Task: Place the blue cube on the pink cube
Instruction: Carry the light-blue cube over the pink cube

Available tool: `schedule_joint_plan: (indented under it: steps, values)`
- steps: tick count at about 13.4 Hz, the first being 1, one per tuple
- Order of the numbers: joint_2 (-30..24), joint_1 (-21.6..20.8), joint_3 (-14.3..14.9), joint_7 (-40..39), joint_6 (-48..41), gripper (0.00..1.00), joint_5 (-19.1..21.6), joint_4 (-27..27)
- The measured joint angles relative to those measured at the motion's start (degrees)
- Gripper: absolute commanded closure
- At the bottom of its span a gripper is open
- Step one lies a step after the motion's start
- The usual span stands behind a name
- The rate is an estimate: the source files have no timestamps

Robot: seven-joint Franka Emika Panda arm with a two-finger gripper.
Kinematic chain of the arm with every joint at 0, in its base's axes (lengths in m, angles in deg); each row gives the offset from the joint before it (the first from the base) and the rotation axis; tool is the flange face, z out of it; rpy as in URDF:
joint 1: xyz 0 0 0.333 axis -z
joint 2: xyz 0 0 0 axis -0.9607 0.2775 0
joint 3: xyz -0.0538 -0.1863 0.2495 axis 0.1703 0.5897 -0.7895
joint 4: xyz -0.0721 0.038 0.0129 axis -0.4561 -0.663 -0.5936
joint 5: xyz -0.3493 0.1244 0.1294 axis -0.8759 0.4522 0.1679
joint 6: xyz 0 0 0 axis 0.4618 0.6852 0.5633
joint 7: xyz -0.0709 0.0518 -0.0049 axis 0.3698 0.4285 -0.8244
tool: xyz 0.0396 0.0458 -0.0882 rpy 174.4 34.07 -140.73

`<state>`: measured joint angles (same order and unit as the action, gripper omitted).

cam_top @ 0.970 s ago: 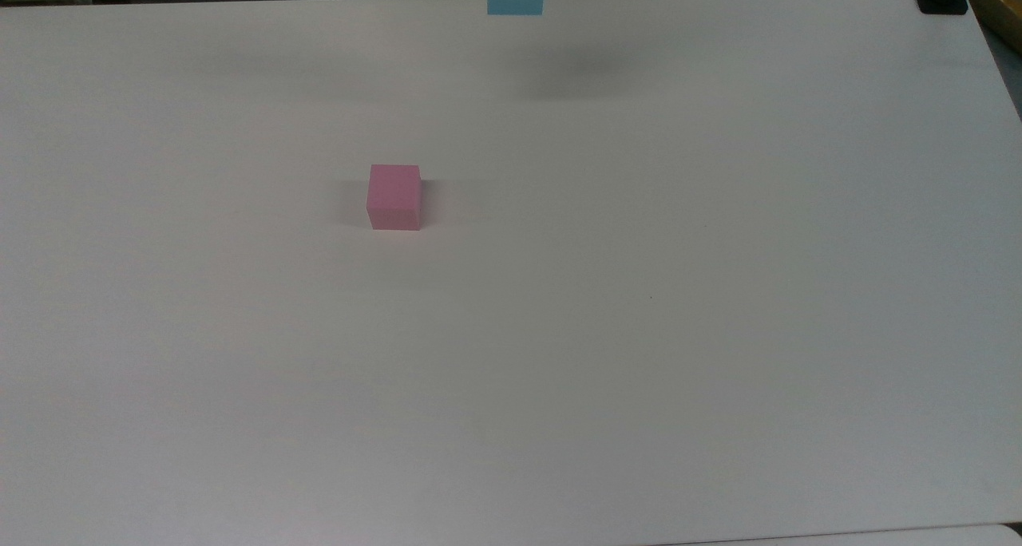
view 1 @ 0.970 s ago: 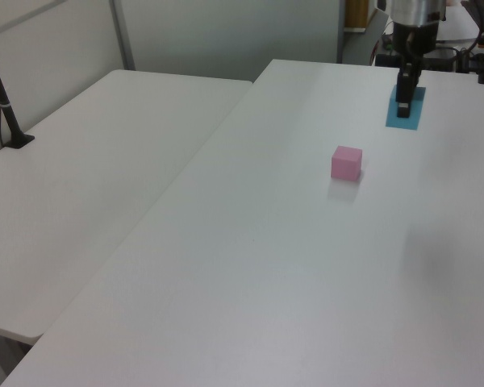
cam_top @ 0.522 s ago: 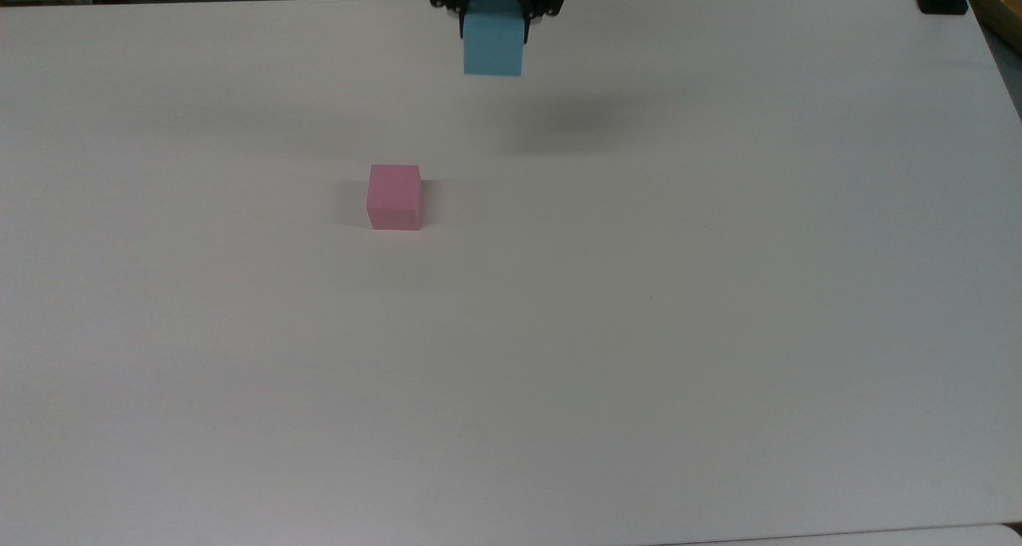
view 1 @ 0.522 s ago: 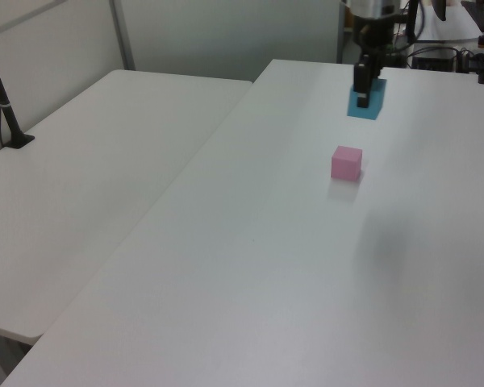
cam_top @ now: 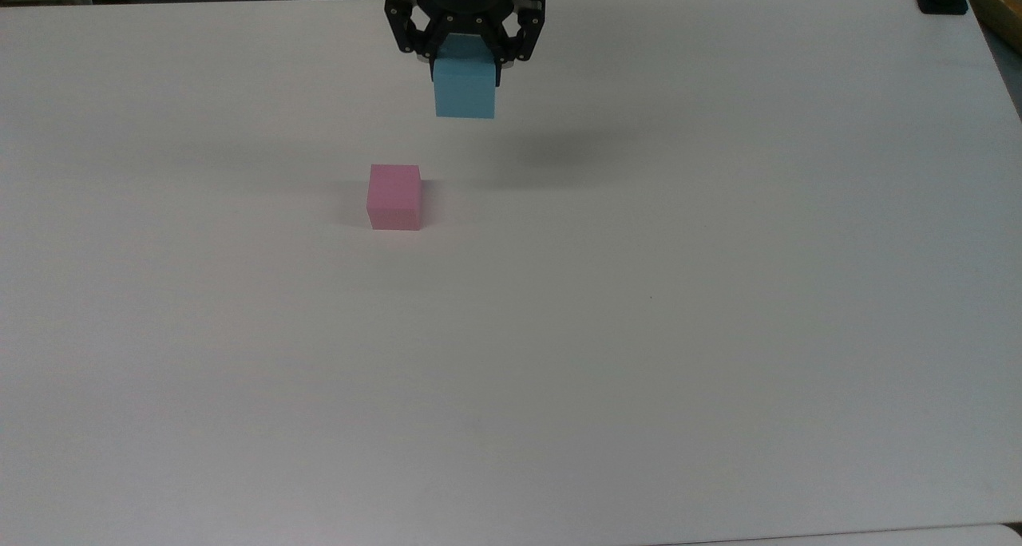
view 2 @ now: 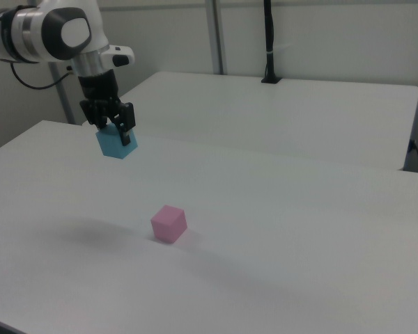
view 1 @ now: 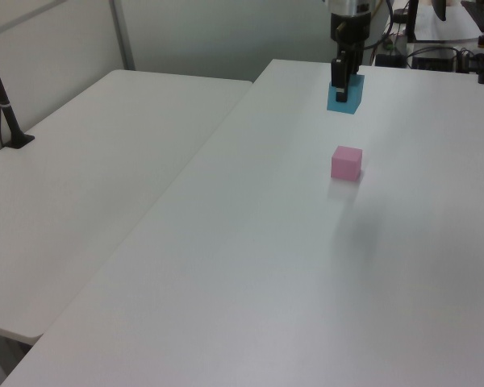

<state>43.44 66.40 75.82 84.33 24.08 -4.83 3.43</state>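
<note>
Plainly unlabelled, blue cube (cam_top: 465,89) hangs in pincer (cam_top: 465,51).

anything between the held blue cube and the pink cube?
Nothing: in the right view, bare table and air separate the blue cube from the pink cube.

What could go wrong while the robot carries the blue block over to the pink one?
1. The blue cube hangs high above the table, held near its top by the gripper. If the grip slips, it could drop and bounce away.
2. The pink cube stands loose on the table. Coming down off-center could knock it aside.
3. Both cubes look about the same size, so a poorly lined-up blue cube might tip off.
</note>
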Motion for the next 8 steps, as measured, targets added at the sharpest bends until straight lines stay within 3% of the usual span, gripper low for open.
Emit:
schedule_joint_plan:
  steps: [5,8]
  values:
    - [0.41,6.08,0.16,-6.92,-0.01,0.75,0.0,0.08]
    - [0.71,7.41,0.16,-7.52,1.29,0.75,0.0,2.04]
